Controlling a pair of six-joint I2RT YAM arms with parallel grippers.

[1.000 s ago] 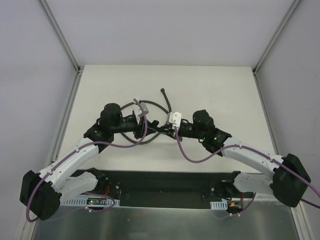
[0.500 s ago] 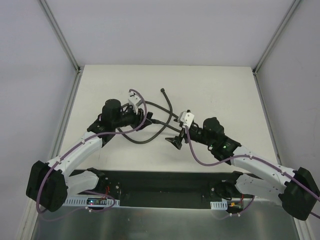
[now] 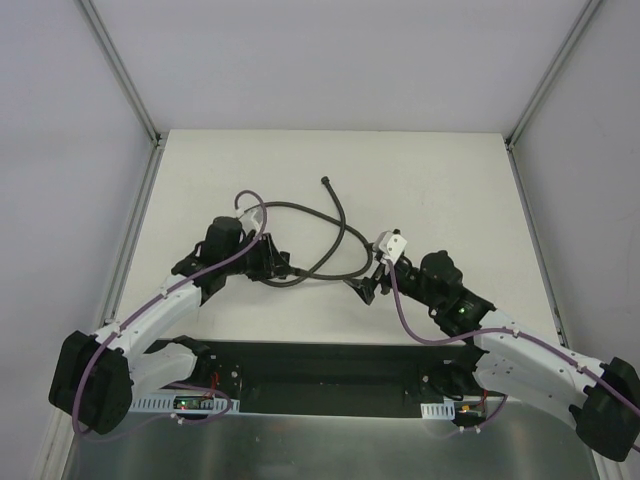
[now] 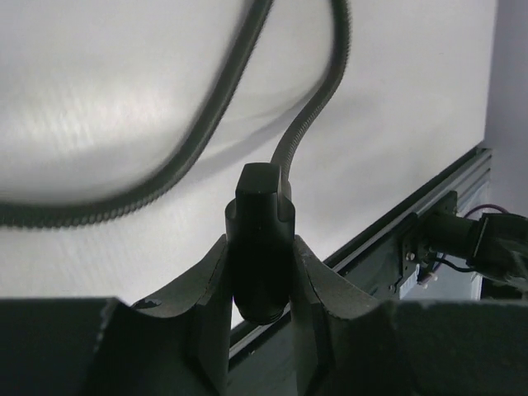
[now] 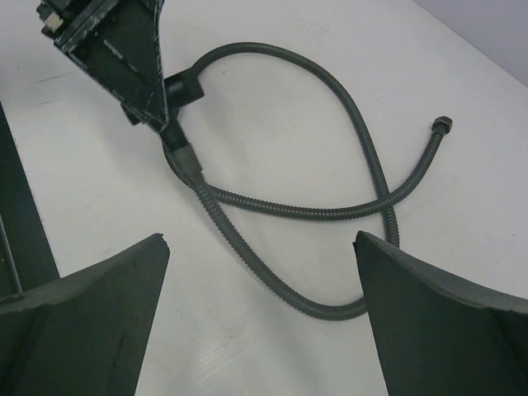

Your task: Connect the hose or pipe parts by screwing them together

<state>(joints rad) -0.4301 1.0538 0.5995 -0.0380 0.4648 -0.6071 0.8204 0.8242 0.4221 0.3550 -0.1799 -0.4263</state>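
- Left end effector [image 4: 258,268] is clenched on the dark end fitting [image 4: 260,223], over the table [image 3: 430,180].
- Right end effector [image 5: 260,241] gapes empty, apart from the hose loops [image 5: 330,212].
- Likely done screwing; next, the left should set that fitting down on the table and let go.

Ribbed matt grey hose [image 5: 289,209], smooth white table [image 5: 272,132]

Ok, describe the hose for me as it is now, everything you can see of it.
The hose is thin, dark grey, ribbed and metal-looking, lying in crossing loops on the white table. One darker cylindrical end fitting is clamped in the left gripper; the other end fitting lies free toward the table's far side. The open right gripper touches none of it.
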